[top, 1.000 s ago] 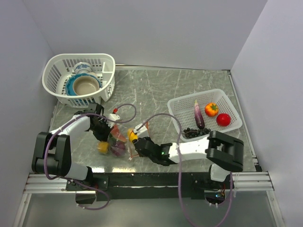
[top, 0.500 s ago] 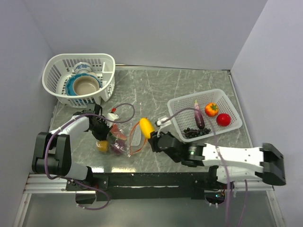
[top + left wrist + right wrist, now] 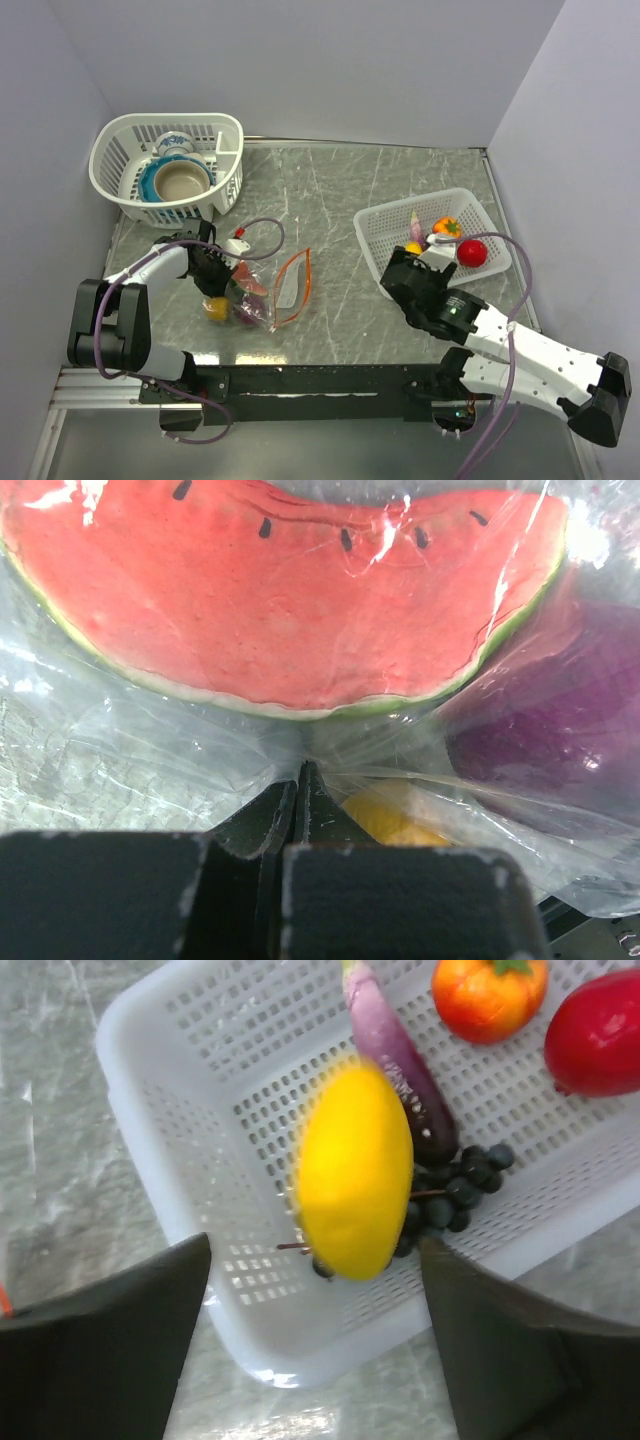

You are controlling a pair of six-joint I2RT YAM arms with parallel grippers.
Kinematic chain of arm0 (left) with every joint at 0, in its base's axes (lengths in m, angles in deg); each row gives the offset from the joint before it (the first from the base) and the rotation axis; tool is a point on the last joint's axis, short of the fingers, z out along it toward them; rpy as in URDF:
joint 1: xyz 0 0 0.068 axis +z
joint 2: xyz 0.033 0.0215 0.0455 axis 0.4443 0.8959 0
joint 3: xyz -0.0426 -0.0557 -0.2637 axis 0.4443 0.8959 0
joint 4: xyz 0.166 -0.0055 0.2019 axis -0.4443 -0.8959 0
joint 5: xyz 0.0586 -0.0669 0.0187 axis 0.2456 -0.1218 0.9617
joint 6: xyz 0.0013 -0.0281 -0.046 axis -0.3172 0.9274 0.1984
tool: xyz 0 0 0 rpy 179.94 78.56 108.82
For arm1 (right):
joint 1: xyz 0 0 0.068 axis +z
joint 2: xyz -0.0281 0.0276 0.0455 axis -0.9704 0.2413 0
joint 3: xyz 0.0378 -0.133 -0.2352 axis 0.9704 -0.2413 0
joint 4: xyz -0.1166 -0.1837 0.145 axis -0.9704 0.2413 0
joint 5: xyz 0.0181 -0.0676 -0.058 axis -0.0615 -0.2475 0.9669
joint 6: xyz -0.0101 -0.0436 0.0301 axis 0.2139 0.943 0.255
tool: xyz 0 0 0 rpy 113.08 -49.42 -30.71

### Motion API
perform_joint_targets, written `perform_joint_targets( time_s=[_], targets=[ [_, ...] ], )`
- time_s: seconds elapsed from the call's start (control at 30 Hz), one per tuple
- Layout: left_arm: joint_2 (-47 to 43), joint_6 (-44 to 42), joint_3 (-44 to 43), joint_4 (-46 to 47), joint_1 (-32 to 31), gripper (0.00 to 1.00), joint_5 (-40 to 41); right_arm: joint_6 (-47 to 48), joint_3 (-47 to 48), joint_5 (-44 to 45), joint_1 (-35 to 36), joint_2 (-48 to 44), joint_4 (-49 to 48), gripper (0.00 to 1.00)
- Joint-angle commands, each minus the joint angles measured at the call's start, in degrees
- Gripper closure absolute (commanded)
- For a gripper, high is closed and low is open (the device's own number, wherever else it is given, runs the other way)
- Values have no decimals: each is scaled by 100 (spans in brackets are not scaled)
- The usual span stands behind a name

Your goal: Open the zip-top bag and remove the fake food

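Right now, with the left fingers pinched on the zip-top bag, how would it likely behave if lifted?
Probably floppy: the zip-top bag has thin, wrinkled film where the left fingers pinch it. It would likely sag under the watermelon slice, purple piece and yellow piece. With its orange zip strip gaping, contents might slide out.

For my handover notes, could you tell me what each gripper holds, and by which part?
The left gripper pinches the zip-top bag by its clear film beside the watermelon slice. The right gripper is open, holding nothing; the yellow fruit is loose.
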Motion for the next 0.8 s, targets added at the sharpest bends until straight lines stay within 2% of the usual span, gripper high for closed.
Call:
perform_joint_targets(
  time_s=[0.0,0.07,0.13,0.17,0.2,0.27,0.3,0.4,0.77],
  targets=[
    [-98,66,-39,28,24,99,-132,101,501,-1,-98,267,-39,0],
    [-107,65,-48,10,15,99,-140,548,808,-194,-20,608,-179,0],
    [-142,57,-57,-8,24,99,-158,979,888,-571,199,777,-731,0],
    [-142,57,-48,-8,24,99,-167,1408,889,-643,357,908,-977,0],
    [-151,57,-57,-8,24,99,-167,1551,889,-661,768,1014,-1328,0],
    [-160,57,-48,-8,24,99,-167,1920,958,-653,1139,1416,-1603,0],
    [-151,57,-48,-8,15,99,-167,1939,1011,-591,1446,1602,-1630,0],
    [-134,48,-57,1,24,99,-158,2010,1143,-573,1781,2270,-1735,0],
    [16,48,-22,107,24,99,-184,2159,625,-1443,1915,3379,-3203,0]
  ],
)
